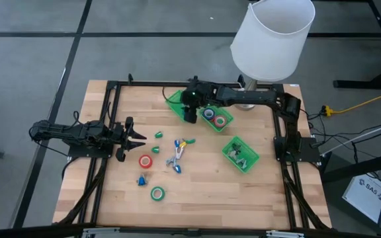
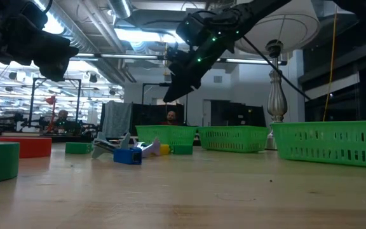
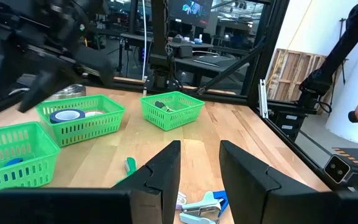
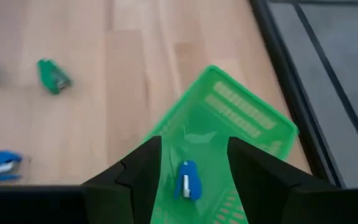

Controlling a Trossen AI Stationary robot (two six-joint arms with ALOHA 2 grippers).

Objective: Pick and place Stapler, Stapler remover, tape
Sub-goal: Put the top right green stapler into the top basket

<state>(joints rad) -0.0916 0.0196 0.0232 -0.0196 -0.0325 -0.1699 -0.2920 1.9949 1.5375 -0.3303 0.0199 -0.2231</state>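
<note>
Nearest on the worktop (image 1: 197, 192) lie loose tape rolls (image 1: 157, 194) and small staplers (image 1: 178, 153), waiting. The left tool (image 1: 136, 138) hovers beside them, fingers parted, empty. Farther back, the right tool (image 4: 191, 165) hangs spread over a green tray (image 4: 241, 118) — a blue stapler (image 4: 186, 180) lies inside, apparently just released there.

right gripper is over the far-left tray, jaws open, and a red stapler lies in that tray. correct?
Not quite: the stapler is blue, not red, as the right wrist view shows. The rest stands: the right gripper hangs over the far-left tray, jaws open.
</note>
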